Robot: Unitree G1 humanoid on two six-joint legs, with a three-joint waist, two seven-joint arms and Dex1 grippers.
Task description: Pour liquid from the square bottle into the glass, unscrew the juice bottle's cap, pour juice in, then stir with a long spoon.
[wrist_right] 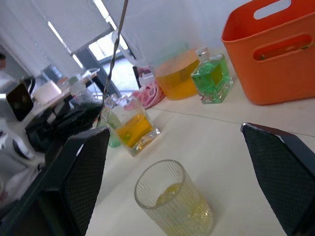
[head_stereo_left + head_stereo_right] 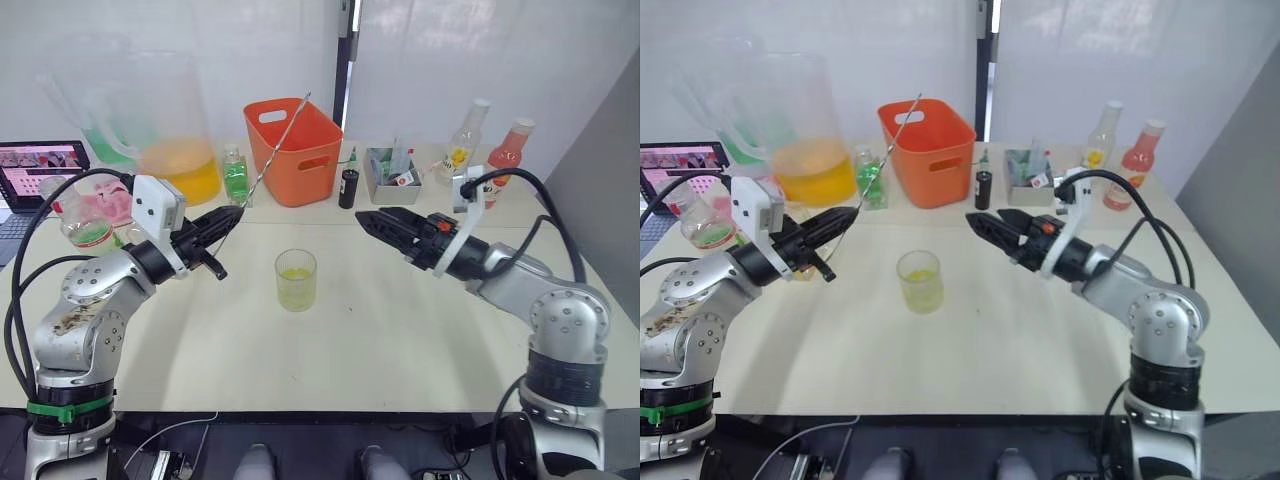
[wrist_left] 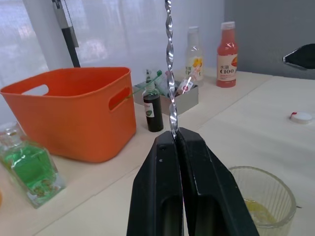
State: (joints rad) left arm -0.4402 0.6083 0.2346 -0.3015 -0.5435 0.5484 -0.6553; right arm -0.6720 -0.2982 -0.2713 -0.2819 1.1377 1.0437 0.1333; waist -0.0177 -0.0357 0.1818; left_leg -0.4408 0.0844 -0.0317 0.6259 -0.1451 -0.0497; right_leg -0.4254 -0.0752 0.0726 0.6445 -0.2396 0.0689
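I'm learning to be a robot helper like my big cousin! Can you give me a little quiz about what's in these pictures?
1. True or false: the left pincer is shut on the long spoon.
2. What colour is the basket behind the glass? A) blue B) orange C) black
3. Fill in: the right pincer is ____ and holds nothing.

Key:
1. True. Its fingers pinch the twisted shaft, and the spoon points up, away from the glass.
2. B, orange.
3. Open. In the right wrist view its fingers stand wide apart, with the glass of yellowish liquid between them.
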